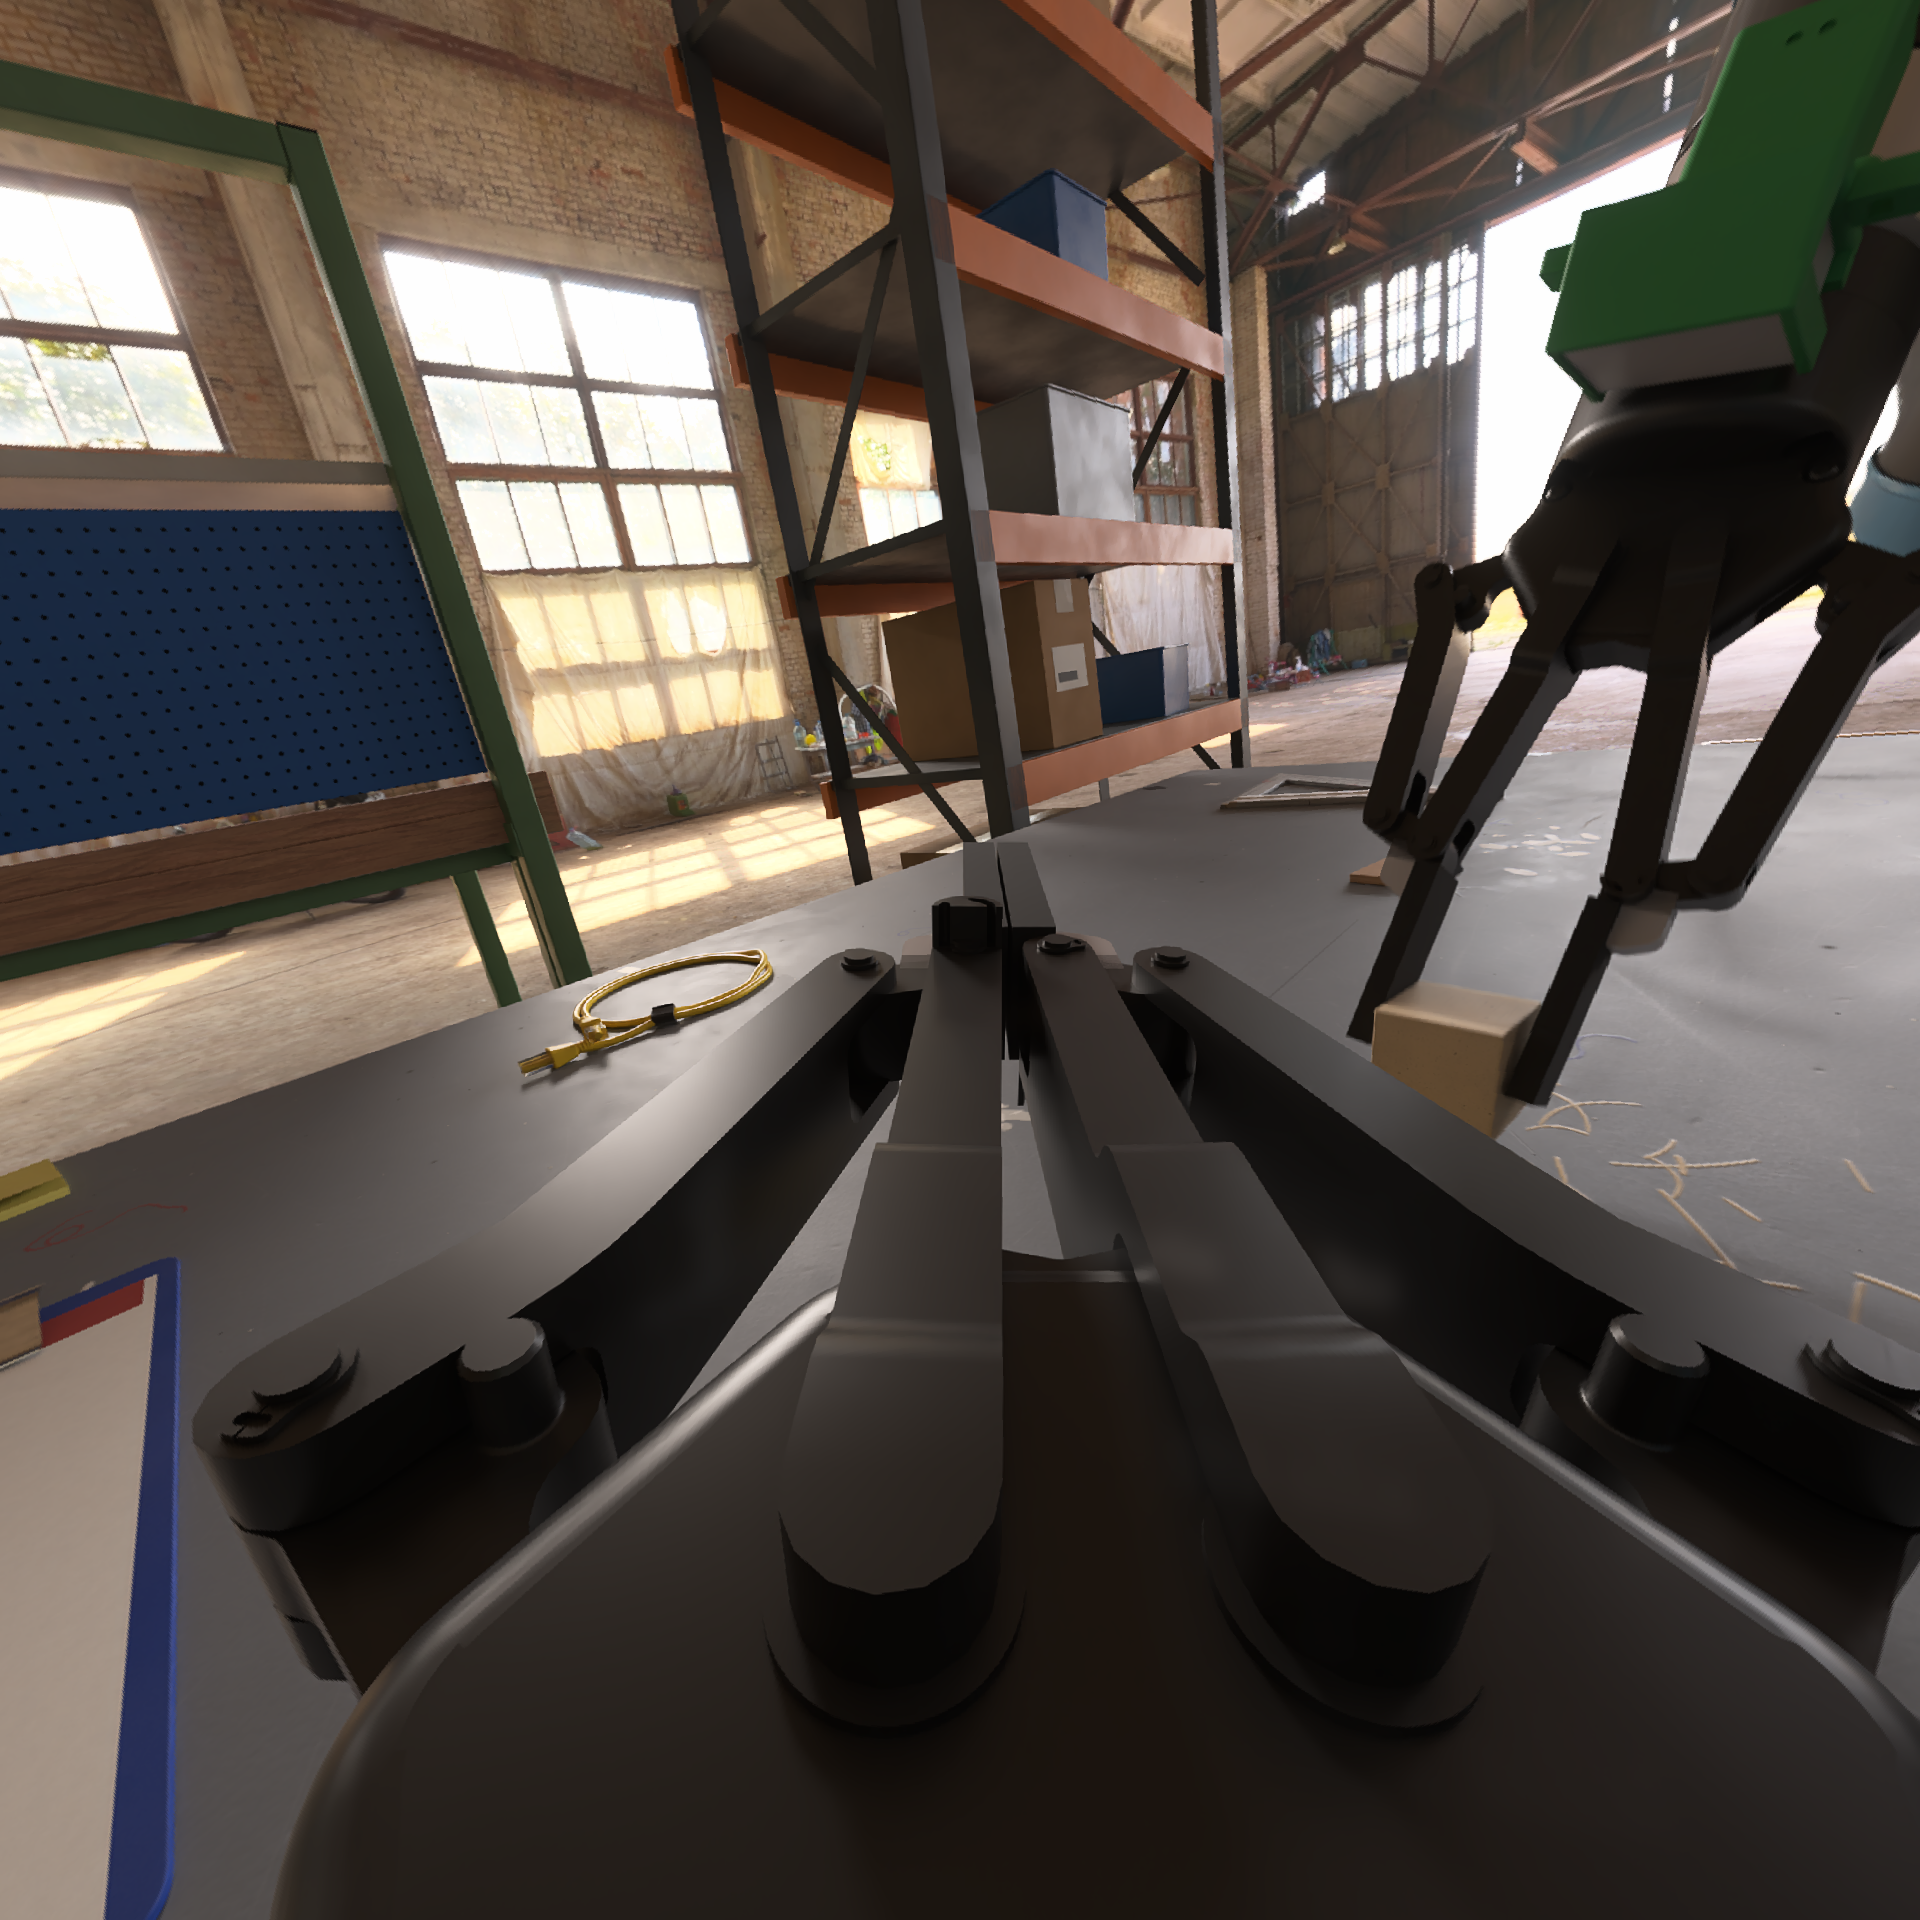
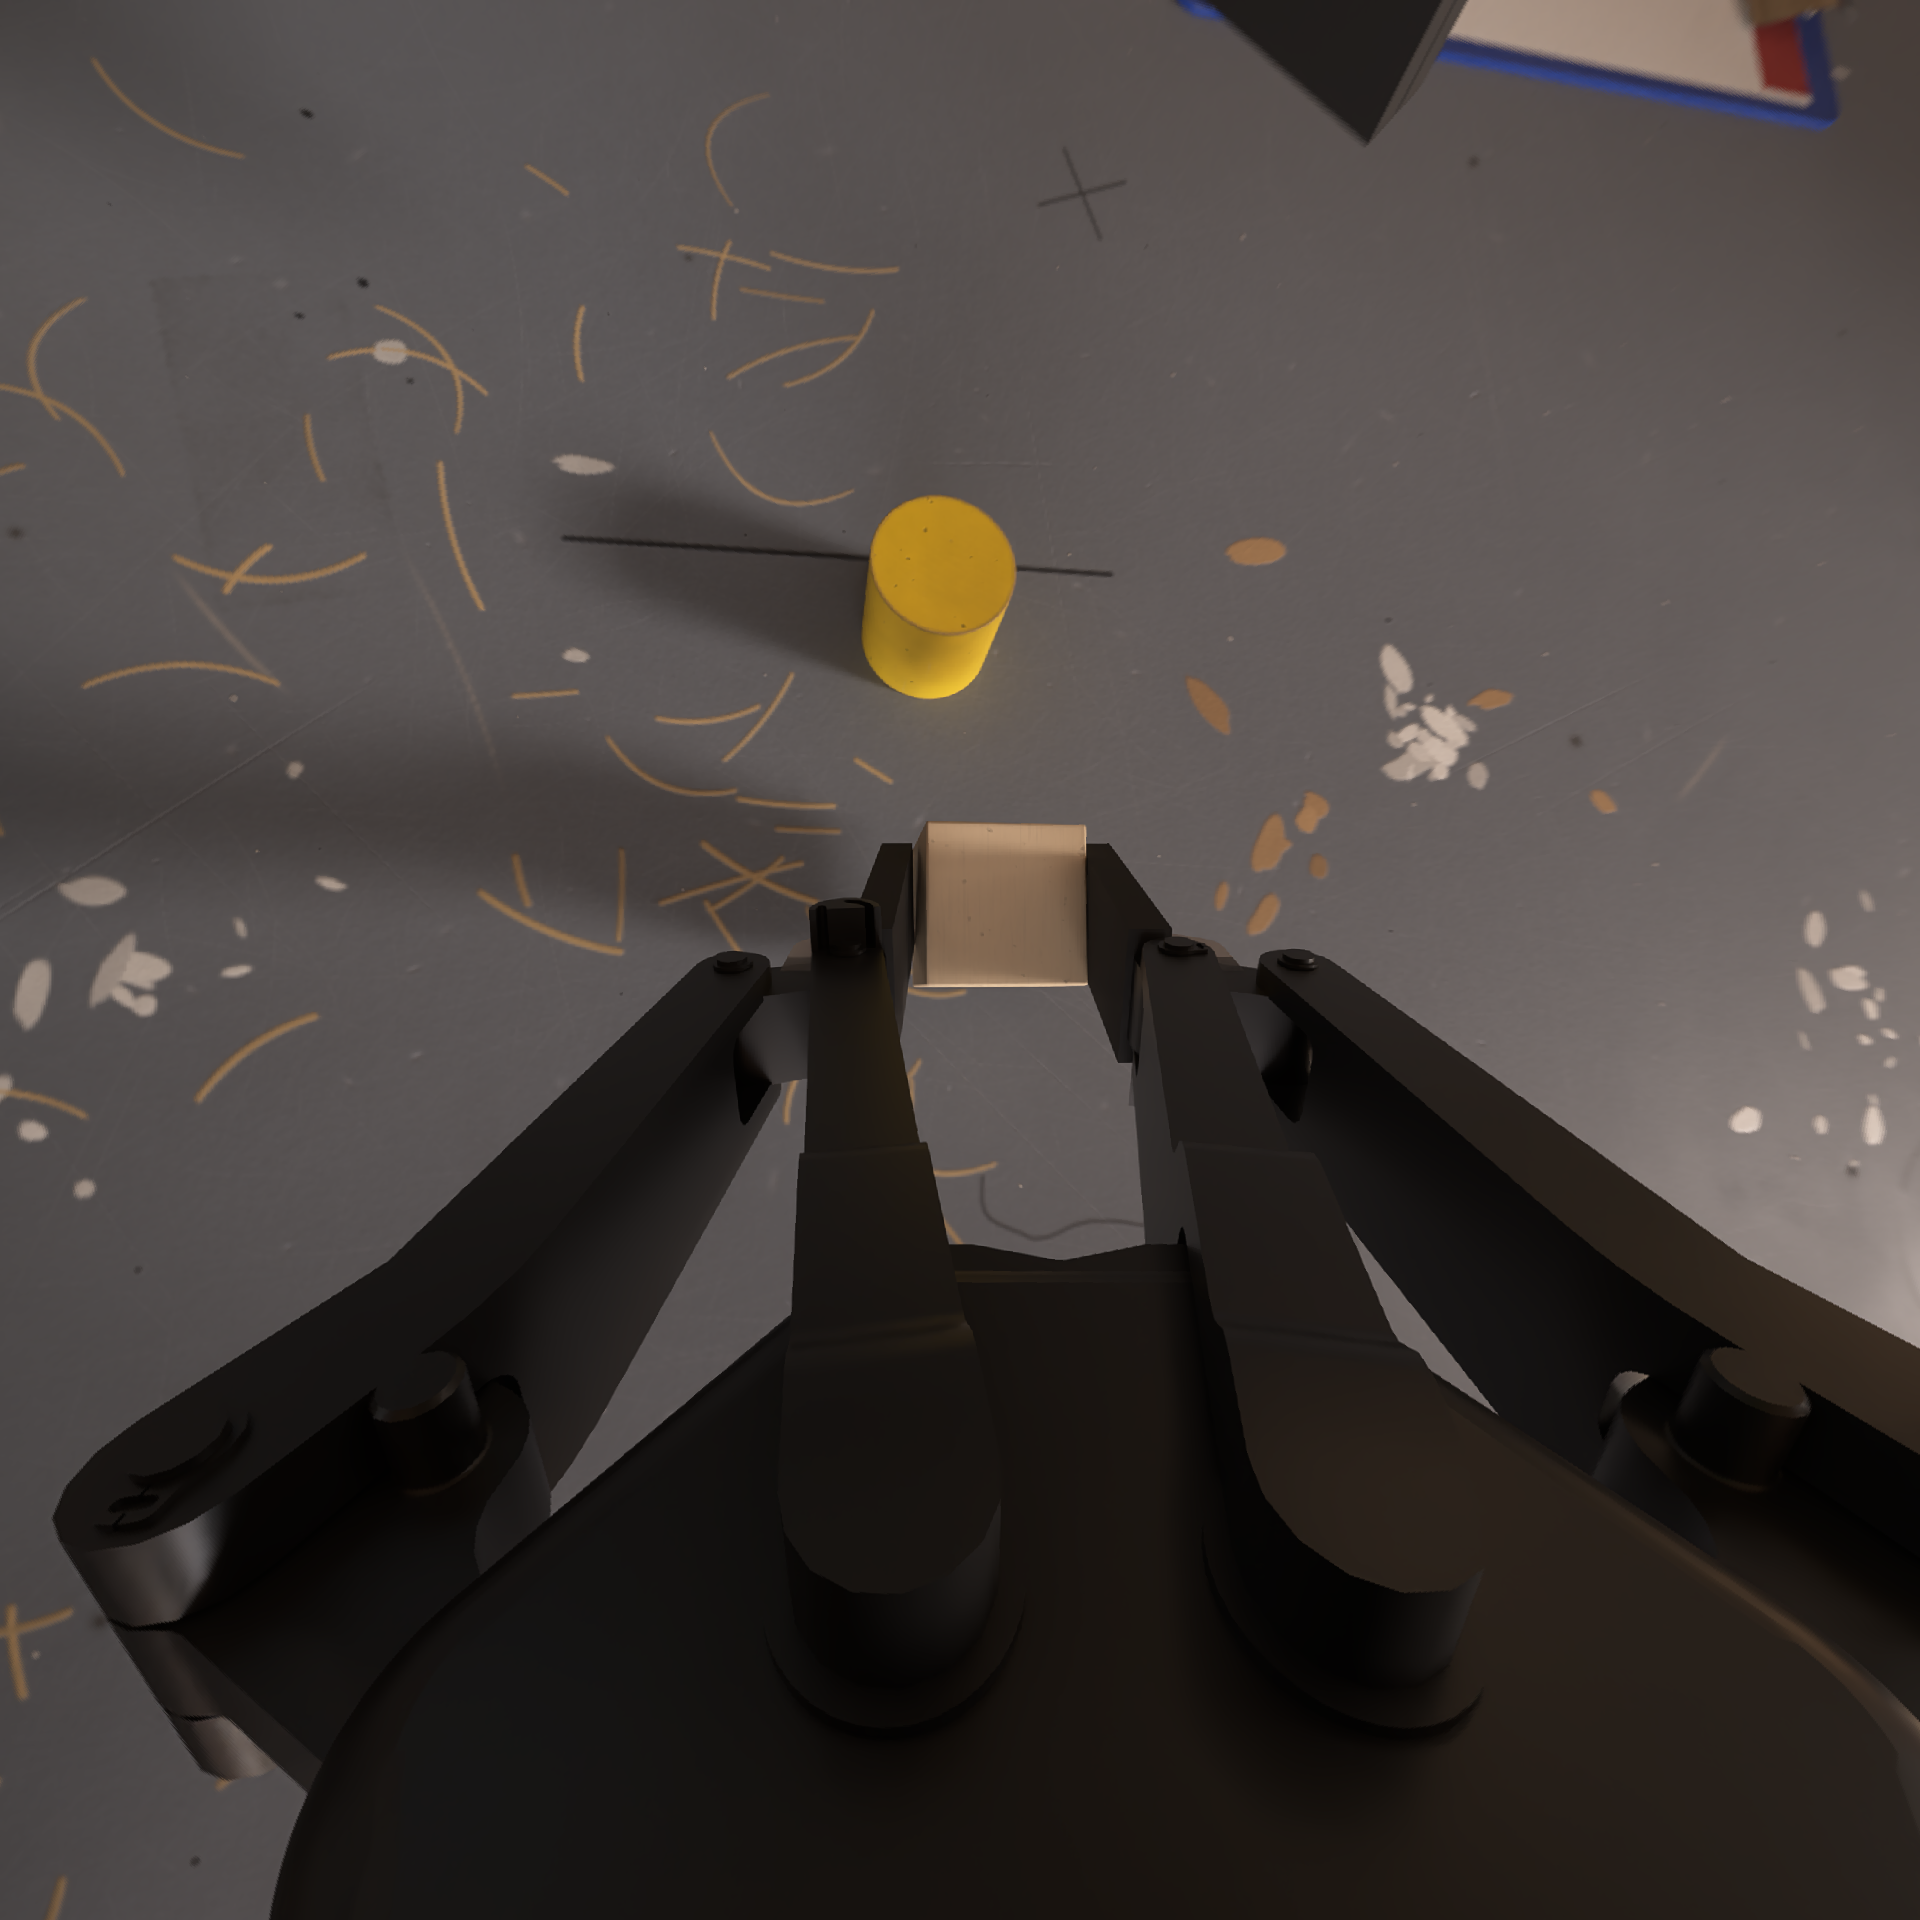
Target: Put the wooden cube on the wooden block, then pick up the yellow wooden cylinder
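My right gripper [image 2: 1003, 862] is shut on the pale wooden cube [image 2: 1003, 904], holding it low over the grey table. I cannot tell whether the cube touches the table. The left wrist view shows the same grasp at the right, with that gripper [image 1: 1449, 1060] around the cube [image 1: 1455, 1044]. The yellow wooden cylinder [image 2: 935, 597] stands upright just beyond the cube, apart from it. A flat pale wooden piece [image 1: 1369, 876], perhaps the block, lies farther back, mostly hidden by a finger. My left gripper [image 1: 1000, 873] is shut and empty above the table.
A blue-edged clipboard [image 1: 145, 1558] lies at the left and also shows in the right wrist view [image 2: 1662, 73]. A coiled yellow cable [image 1: 665, 1003] lies near the table's far edge. A shelving rack [image 1: 987, 520] and a blue pegboard [image 1: 208, 665] stand beyond. Wood shavings litter the table [image 2: 312, 727].
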You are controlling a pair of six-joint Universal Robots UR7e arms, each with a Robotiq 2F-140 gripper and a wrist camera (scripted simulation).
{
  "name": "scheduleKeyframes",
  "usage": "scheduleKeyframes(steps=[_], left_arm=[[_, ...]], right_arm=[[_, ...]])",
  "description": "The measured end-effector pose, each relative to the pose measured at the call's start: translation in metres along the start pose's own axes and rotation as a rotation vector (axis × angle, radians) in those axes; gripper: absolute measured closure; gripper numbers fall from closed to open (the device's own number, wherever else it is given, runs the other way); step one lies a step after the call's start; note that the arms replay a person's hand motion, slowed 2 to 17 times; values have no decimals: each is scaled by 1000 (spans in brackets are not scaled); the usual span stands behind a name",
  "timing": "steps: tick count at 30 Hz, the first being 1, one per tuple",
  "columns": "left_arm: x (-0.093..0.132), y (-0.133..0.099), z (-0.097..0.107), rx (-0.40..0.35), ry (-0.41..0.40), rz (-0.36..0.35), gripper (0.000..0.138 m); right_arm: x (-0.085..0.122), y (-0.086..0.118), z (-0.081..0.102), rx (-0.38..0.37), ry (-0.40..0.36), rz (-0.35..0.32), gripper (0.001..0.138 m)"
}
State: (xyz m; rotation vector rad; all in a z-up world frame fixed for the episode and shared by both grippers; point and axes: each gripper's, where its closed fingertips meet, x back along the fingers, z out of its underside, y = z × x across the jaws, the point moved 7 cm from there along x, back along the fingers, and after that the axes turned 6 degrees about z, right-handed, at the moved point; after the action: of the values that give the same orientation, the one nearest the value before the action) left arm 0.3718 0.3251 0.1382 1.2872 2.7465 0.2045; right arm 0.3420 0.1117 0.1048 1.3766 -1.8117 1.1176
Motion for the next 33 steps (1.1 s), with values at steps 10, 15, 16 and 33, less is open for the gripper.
scheduleKeyframes(steps=[10,15,16,33], left_arm=[[1,2,1,13,-4,-2,138],[1,2,1,21,-8,1,138],[1,2,1,21,-8,1,138],[-2,1,4,21,9,4,138]], right_arm=[[62,-39,26,0,-41,77,97],[101,-67,54,-28,-31,135,97],[109,-72,60,-30,-27,147,97],[185,-148,169,-25,168,246,97]])
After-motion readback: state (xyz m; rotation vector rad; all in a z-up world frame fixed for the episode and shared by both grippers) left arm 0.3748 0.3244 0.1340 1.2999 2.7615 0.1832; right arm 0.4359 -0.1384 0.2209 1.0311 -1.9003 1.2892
